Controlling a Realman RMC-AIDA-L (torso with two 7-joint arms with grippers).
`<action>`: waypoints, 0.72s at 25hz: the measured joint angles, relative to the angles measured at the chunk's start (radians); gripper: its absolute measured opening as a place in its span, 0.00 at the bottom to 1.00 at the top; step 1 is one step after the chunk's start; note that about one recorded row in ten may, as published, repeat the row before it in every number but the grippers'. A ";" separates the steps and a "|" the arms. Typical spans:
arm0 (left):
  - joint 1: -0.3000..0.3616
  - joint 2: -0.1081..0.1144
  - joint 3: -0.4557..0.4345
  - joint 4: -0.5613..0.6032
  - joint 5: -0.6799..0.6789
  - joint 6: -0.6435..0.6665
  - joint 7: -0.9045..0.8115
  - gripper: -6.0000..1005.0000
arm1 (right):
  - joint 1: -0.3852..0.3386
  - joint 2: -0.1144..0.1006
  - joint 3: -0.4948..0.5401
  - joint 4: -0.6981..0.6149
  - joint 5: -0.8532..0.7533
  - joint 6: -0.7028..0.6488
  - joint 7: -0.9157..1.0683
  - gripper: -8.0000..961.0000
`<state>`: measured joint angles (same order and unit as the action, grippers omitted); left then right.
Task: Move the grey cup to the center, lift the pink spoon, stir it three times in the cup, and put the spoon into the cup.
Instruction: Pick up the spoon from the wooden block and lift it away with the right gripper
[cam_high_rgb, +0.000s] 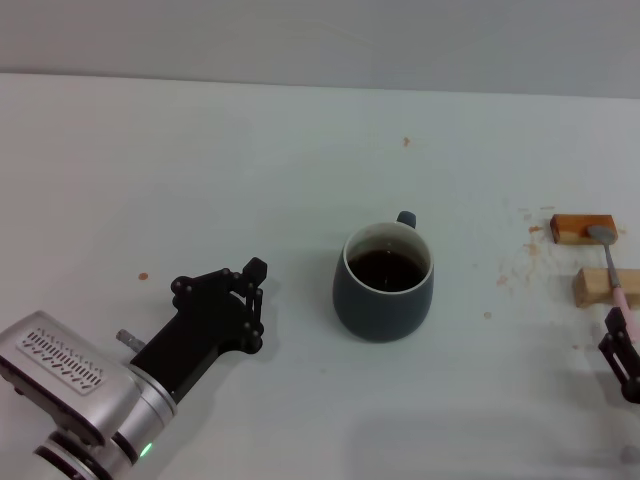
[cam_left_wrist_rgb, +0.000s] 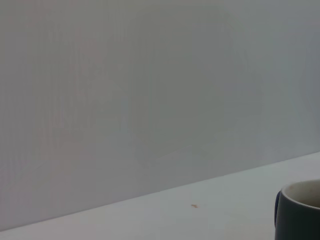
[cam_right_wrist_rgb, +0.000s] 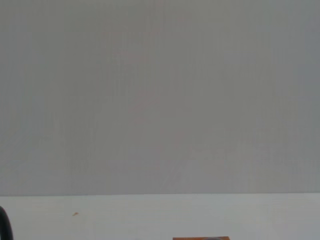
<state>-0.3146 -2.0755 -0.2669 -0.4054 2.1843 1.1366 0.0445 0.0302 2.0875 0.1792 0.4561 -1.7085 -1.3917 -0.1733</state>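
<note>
Squat slate-grey ceramic mug (cam_high_rgb: 384, 281) of dark liquid mid-table, just right of the black left gripper (cam_high_rgb: 254, 296), apart from it, fingers seemingly together. Slim pink-handled metal spoon (cam_high_rgb: 614, 266) bridging two tan wooden blocks (cam_high_rgb: 582, 229), handle tip at the right gripper (cam_high_rgb: 622, 345), grip unclear.

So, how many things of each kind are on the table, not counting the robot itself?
Mugs: 1, the grey cup with dark liquid inside.
Spoons: 1, the pink spoon, lying across the blocks.
Wooden blocks: 2, the orange-brown block and the pale block.
Total: 4 things.
</note>
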 joint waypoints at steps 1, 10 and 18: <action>0.000 0.000 0.000 0.000 0.000 0.000 0.000 0.00 | 0.000 0.000 0.001 0.000 0.004 0.000 0.000 0.79; -0.002 0.000 0.000 0.000 0.000 0.000 0.000 0.00 | 0.017 -0.001 -0.005 0.001 0.038 0.031 0.001 0.79; -0.003 0.000 0.000 -0.002 0.000 0.000 0.000 0.00 | 0.024 -0.001 -0.007 0.001 0.038 0.043 0.001 0.79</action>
<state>-0.3174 -2.0754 -0.2668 -0.4075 2.1844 1.1366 0.0445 0.0546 2.0861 0.1718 0.4571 -1.6704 -1.3487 -0.1718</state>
